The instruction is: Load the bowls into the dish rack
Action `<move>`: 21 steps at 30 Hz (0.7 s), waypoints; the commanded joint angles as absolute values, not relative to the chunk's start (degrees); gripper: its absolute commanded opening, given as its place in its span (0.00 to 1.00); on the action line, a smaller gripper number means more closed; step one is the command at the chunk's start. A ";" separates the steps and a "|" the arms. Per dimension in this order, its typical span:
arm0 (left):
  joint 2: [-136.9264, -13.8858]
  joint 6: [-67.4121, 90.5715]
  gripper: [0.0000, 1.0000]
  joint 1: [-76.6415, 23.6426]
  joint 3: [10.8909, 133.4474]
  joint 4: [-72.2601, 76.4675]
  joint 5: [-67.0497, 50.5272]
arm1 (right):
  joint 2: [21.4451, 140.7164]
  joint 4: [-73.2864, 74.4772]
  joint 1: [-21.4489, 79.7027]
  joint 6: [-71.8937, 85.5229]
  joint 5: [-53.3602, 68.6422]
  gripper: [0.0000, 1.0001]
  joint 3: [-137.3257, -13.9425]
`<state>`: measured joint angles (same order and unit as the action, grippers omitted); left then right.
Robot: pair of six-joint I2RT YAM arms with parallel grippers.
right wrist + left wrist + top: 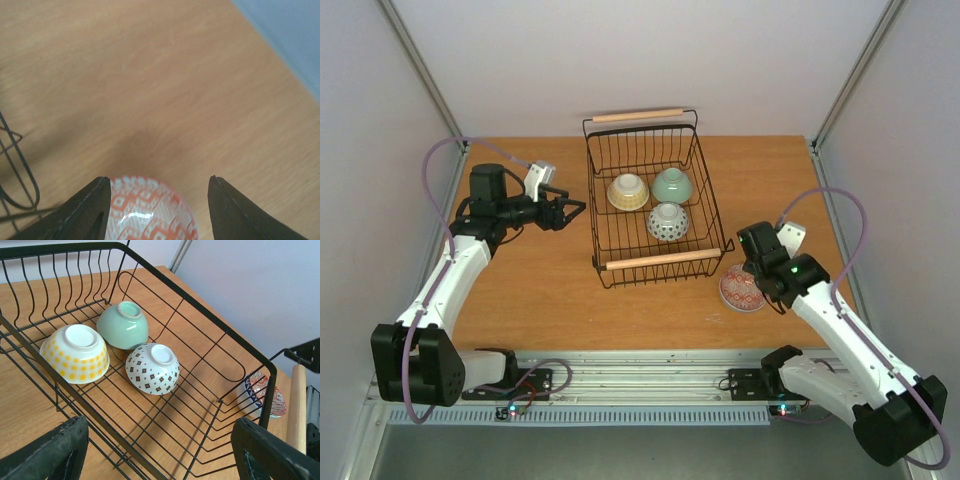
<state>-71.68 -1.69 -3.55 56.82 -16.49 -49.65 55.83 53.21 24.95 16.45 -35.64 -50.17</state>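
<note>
Hovering over the red-patterned bowl (150,212), the right gripper (157,178) had its fingers about half open, with the bowl showing between them and nothing held. That bowl stood upright on the table (520,290), just beside the near right corner of the dish rack (618,236). The step in hand looked to be picking it up. It would likely go best if the gripper came down with one finger inside the rim and one outside and pinched the wall firmly. It could then lift clear above the near wooden handle (663,259) before crossing to the bare wire on the rack's near side. The left gripper (578,208) sat by the rack's left wall, wide apart and empty.

Four bowls were in view. Three lay upside down in the rack: a cream bowl with yellow dots (628,191), a pale green bowl (672,185) and a white bowl with dark dots (667,221). One was outside. There was one rack, with two wooden handles.
</note>
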 commanded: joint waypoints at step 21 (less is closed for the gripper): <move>-72.14 -1.55 0.79 -3.43 57.13 -14.47 -50.33 | 48.65 53.49 24.87 24.17 -24.28 0.47 -33.93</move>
<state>-71.70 -1.72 -3.55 56.82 -16.49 -49.67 48.69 55.05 24.95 22.37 -25.39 -35.16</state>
